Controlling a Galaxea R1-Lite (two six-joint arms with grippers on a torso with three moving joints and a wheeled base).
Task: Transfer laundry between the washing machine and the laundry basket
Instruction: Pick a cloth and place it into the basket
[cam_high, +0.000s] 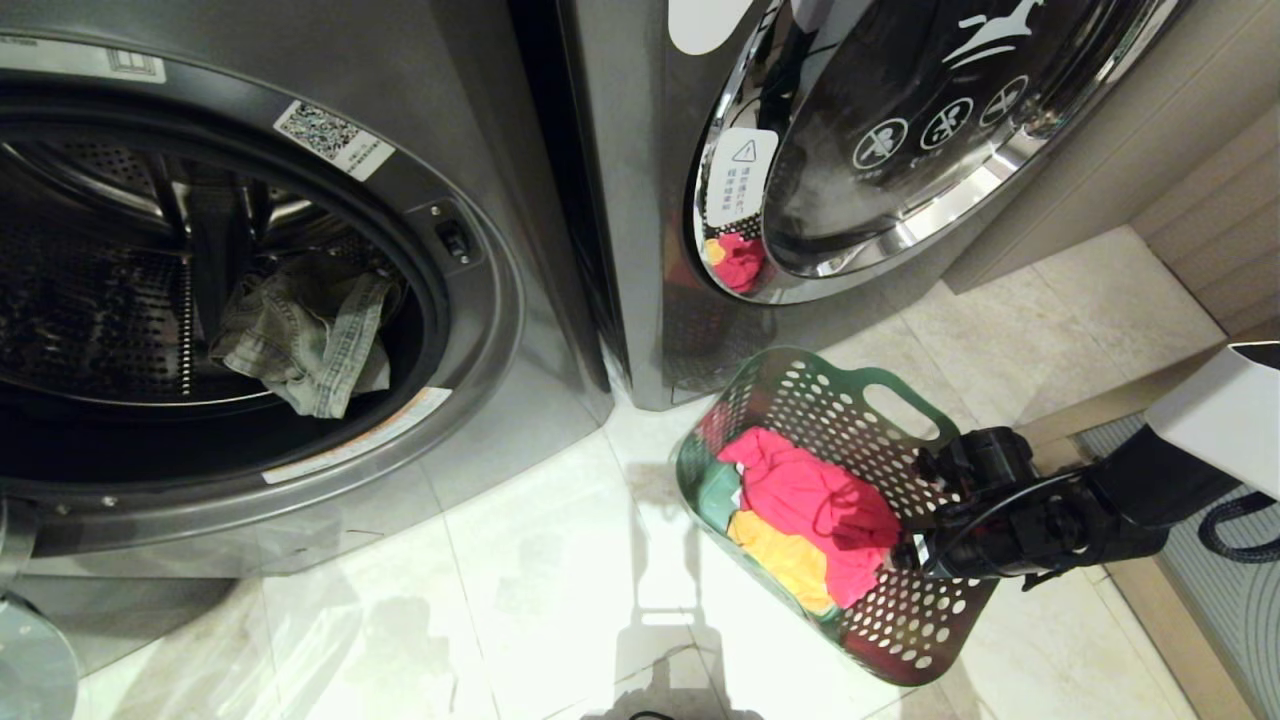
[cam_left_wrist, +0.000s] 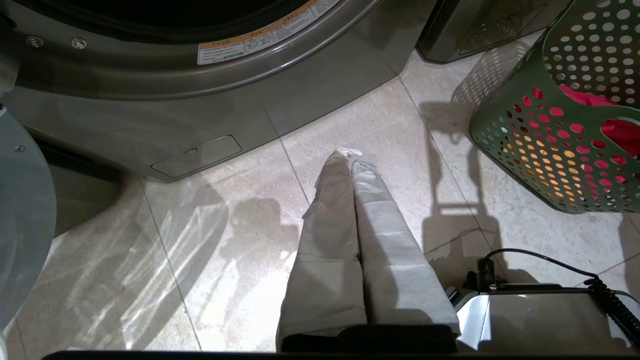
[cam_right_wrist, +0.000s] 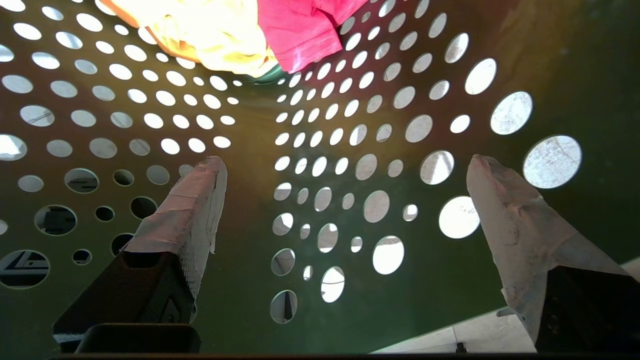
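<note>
The right end effector (cam_right_wrist: 345, 170) was spread wide and empty inside the basket (cam_high: 905, 405), its taped fingers (cam_right_wrist: 192, 200) pointing at the perforated wall, clear of the pink garment (cam_high: 815, 500) and yellow one (cam_high: 785, 560) lying deeper in. The basket lay tipped on the floor (cam_high: 520, 600) just before the neighbouring machine (cam_high: 640, 200). The left end effector (cam_left_wrist: 352, 162) hung pressed together over the floor. Jeans (cam_high: 305, 335) lay in the washer (cam_high: 470, 330) drum, its door open.

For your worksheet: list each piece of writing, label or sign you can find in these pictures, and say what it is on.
QR code sticker on the open washer's door ring: text too small to read.
Orange-and-white strip label on that ring's lower edge: unreadable.
Warning-triangle sticker on the door: characters blurred.
Three crossed-out round signs on the door glass: no words.
</note>
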